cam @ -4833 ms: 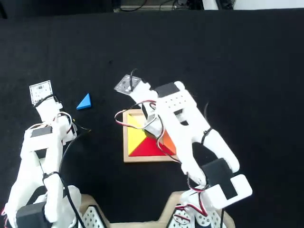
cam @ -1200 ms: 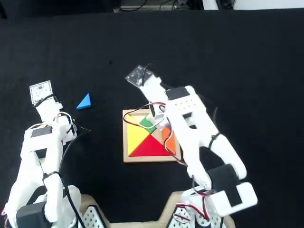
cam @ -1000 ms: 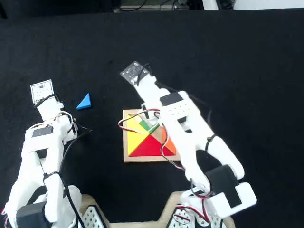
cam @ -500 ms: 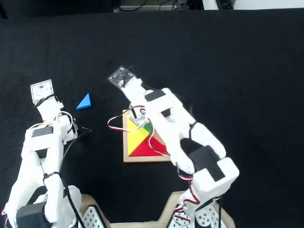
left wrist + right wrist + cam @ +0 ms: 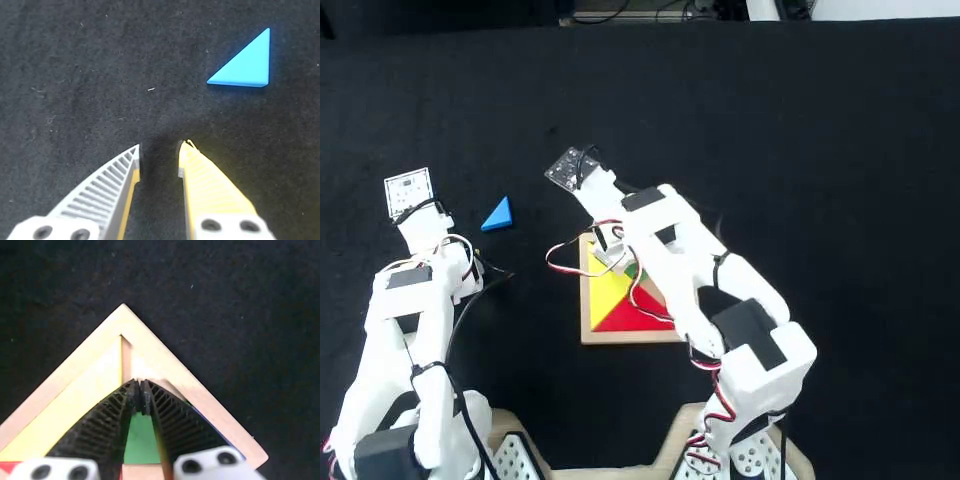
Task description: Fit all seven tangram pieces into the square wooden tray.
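The square wooden tray (image 5: 586, 332) lies mid-table and holds a yellow triangle (image 5: 603, 290), a red triangle (image 5: 625, 315) and a green piece (image 5: 633, 268); the right arm hides the other pieces. My right gripper (image 5: 139, 390) is shut, with its tips down in the tray's bare far-left corner (image 5: 165, 360), between the yellow triangle (image 5: 75, 410) and the green piece (image 5: 140, 440). A blue triangle (image 5: 498, 215) lies on the cloth left of the tray. My left gripper (image 5: 160, 150) hangs open and empty just short of the blue triangle (image 5: 245, 62).
Black cloth covers the table. The right arm (image 5: 680, 270) stretches across the tray from the near right. The left arm (image 5: 415, 290) stands along the left side.
The right arm has swung left across the tray, from its right half to the far-left corner, with the gripper shut. The left arm and the blue triangle have stayed put.
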